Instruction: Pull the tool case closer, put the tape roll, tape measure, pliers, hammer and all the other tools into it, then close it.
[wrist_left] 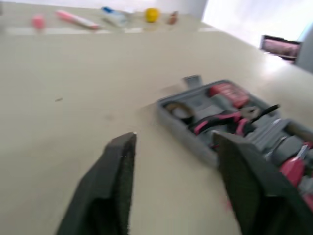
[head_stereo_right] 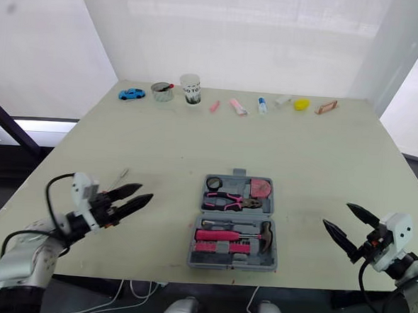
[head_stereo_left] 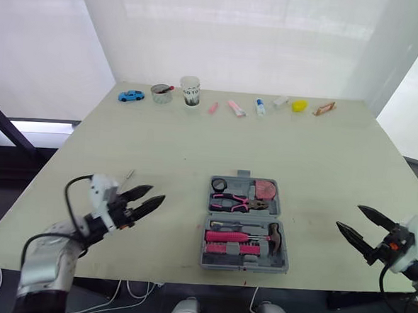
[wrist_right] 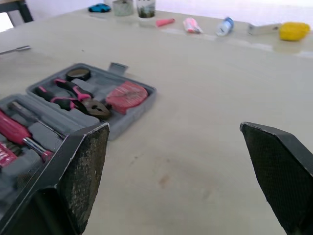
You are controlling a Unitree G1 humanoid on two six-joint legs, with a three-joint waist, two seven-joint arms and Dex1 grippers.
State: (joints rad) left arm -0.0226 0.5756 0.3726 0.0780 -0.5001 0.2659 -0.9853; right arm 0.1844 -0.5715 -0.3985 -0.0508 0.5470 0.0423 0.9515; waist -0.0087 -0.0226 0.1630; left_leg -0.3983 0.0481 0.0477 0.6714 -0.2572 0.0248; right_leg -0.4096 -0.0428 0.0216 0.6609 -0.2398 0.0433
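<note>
Hovering open and empty on either side of the open tool case [head_stereo_left: 246,224] near the surface's front edge, the left gripper [head_stereo_left: 157,194] and right gripper [head_stereo_left: 349,215] look poised to finish packing. The pliers [head_stereo_left: 238,201] and hammer [head_stereo_left: 274,236] sit inside, while a thin metal tool [head_stereo_left: 128,174] lies outside.

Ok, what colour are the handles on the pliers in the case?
Pink and black. The pliers show best in the right wrist view.

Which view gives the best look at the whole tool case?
The left eye view: the tool case lies open, both halves seen whole from above. The right eye view shows the same. Each wrist view sees it low from the side, with one half partly cut off.
</note>
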